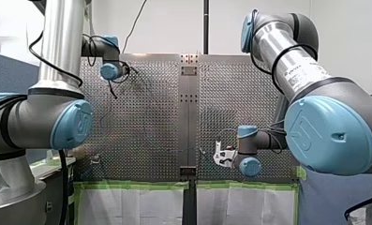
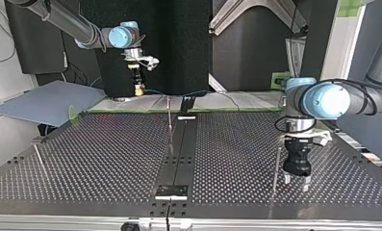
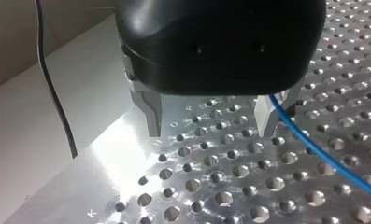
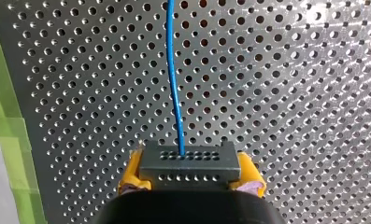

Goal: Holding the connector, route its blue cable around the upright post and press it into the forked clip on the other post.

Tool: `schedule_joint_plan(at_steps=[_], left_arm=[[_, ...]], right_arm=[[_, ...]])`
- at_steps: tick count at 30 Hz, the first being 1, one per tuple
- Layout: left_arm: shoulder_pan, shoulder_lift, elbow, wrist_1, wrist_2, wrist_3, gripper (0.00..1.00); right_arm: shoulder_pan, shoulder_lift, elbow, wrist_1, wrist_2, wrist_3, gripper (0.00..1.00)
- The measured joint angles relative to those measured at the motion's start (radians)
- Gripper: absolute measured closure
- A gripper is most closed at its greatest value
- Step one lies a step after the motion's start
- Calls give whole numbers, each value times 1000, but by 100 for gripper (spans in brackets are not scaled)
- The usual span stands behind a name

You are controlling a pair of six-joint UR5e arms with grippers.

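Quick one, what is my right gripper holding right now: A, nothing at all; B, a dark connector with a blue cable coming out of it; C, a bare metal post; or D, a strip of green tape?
B: in the right wrist view the dark connector sits clamped between the yellow pads of the right gripper, with the blue cable running out of its face.

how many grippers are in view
2. My right gripper is at the far edge of the table, top view's left, shut on the connector; my left gripper hangs open over the near right part.
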Motion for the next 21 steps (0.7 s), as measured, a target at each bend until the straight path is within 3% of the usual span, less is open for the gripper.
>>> schedule_joint_plan(at_steps=[10, 21], left_arm=[[-2, 0, -35, 1, 0, -12, 0], [3, 1, -63, -92, 55, -85, 0]], right_arm=[[0, 0, 0, -1, 0, 0, 100], [-1, 0, 0, 0, 0, -2, 100]])
